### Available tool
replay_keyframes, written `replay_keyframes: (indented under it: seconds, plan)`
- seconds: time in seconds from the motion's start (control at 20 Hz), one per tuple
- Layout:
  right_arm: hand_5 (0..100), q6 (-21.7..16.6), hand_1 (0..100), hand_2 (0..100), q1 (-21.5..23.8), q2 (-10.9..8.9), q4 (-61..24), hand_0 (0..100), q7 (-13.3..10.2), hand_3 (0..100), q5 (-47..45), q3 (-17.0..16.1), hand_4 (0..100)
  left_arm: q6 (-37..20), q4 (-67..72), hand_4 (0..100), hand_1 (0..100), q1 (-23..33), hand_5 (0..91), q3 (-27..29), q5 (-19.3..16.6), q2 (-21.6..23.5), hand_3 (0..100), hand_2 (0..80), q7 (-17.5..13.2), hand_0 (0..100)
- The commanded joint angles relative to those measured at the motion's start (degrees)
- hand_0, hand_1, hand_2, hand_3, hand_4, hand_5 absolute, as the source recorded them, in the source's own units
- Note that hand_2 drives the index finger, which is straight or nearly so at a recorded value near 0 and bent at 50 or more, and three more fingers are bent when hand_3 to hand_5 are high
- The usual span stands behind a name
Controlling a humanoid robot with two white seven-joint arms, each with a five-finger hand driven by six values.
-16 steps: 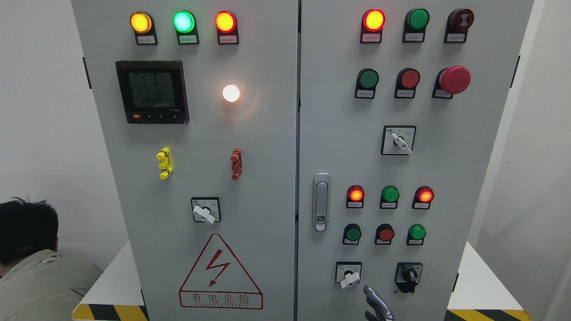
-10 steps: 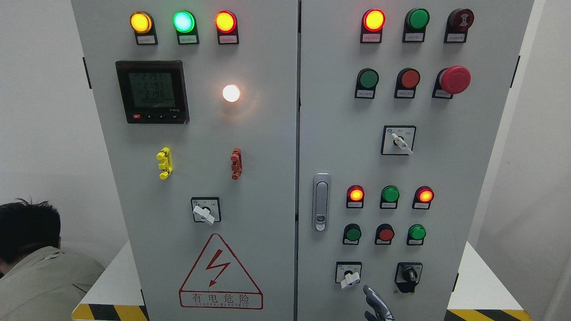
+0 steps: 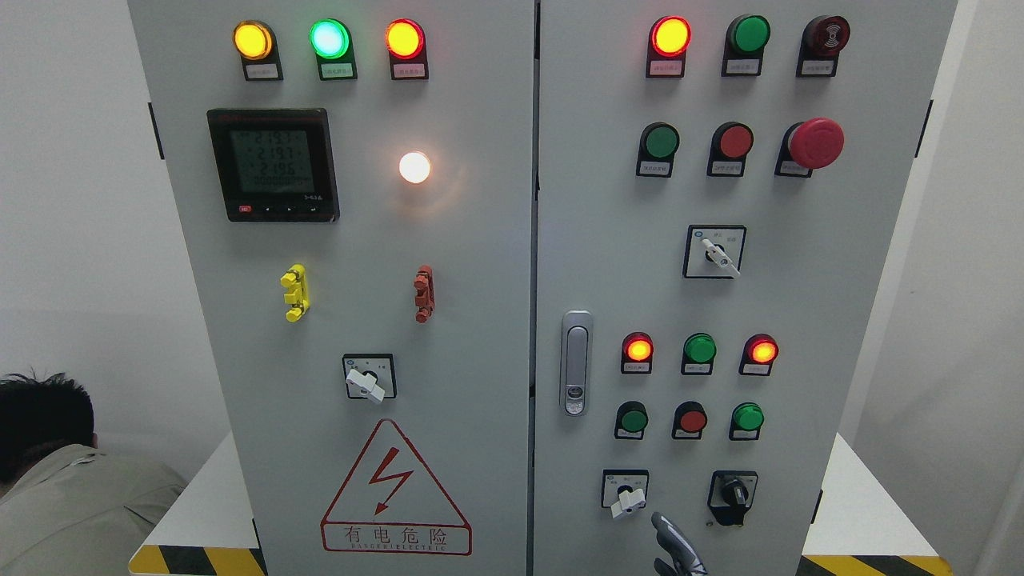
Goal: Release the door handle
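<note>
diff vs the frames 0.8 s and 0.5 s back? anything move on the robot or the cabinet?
Robot: nothing visible. The hand shows at the bottom edge below the white selector switch, same spot and pose, well below the door handle and touching nothing. Only the person at lower left moved, the head sinking a little lower. Handle, doors, lamps and switches are unchanged.

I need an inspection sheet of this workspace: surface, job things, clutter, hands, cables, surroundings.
Surface: grey cabinet doors, both look closed.
Job's things: door handle upright on the right door, no hand on it.
Clutter: nothing seen.
Grippers: one hand at the bottom edge, below the handle, touching nothing seen; side unclear.
Cables: nothing seen.
Surroundings: person crouched at lower left; white platform with hazard stripes.
</note>
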Motion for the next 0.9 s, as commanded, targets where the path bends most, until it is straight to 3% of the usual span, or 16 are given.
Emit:
replay_keyframes:
  seconds: [0.0, 0.15, 0.25, 0.3, 0.35, 0.4, 0.45, 0.6, 0.65, 0.75, 0.85]
  plan:
    - [0, 0.1, 14, 0, 0.0, -0.01, 0.0, 49, 0.0, 0, 0.4, -0.4, 0, 0.0, 0.0, 0, 0, 0.0, 0.0, 0.0, 0.0, 0.0, 11, 4.7, 0.0, 0]
    - [0, 0.3, 14, 0, -0.4, -0.01, 0.1, 49, -1.6, 0, 5.3, -0.4, 0, 0.0, 0.0, 0, 0, 0.0, 0.0, 0.0, 0.0, 0.0, 11, 4.7, 0.0, 0]
    - [0, 0.5, 15, 0, -1.0, 0.08, 0.2, 48, -3.7, 6, 10.9, 0.1, 10, 0.0, 0.0, 0, 0, -0.1, 0.0, 0.0, 0.0, 0.0, 11, 4.7, 0.0, 0]
    - [0, 0.4, 16, 0, -1.0, 0.08, 0.1, 48, -4.7, 14, 13.9, 0.3, 17, 0.0, 0.0, 0, 0, 0.0, 0.0, 0.0, 0.0, 0.0, 11, 4.6, 0.0, 0]
    - [6, 0.4, 18, 0, -1.1, 0.08, 0.1, 47, -5.5, 24, 16.6, 0.3, 25, 0.0, 0.0, 0, 0, 0.0, 0.0, 0.0, 0.0, 0.0, 11, 4.6, 0.0, 0]
    - [9, 0.4, 18, 0, -1.5, 0.08, 0.1, 47, -6.3, 27, 19.1, 0.5, 26, 0.0, 0.0, 0, 0, 0.0, 0.0, 0.0, 0.0, 0.0, 11, 4.6, 0.1, 0]
    - [18, 0.5, 20, 0, -2.0, 0.08, 0.1, 46, -6.7, 32, 21.4, 0.8, 32, 0.0, 0.0, 0, 0, 0.0, 0.0, 0.0, 0.0, 0.0, 11, 4.6, 0.0, 0]
    - [36, 0.7, 22, 0, -3.8, 0.17, 0.3, 47, -6.8, 41, 26.2, 3.3, 42, 0.0, 0.0, 0, 0, 0.0, 0.0, 0.0, 0.0, 0.0, 11, 4.6, 0.0, 0]
    - [38, 1.4, 23, 0, -4.2, 0.17, 0.3, 47, -6.8, 44, 27.5, 4.4, 44, 0.0, 0.0, 0, 0, 0.0, 0.0, 0.0, 0.0, 0.0, 11, 4.6, 0.0, 0]
    - [44, 5.4, 24, 0, -5.3, 0.26, 0.4, 48, -7.3, 52, 31.0, 7.2, 50, 0.0, 0.0, 0, 0, 0.0, 0.0, 0.0, 0.0, 0.0, 10, 4.6, 0.0, 0]
    - [48, 8.2, 25, 0, -6.0, 0.26, 0.4, 48, -9.2, 56, 34.7, 8.7, 54, 0.0, 0.0, 0, 0, 0.0, 0.0, 0.0, 0.0, 0.0, 10, 4.5, 0.0, 0]
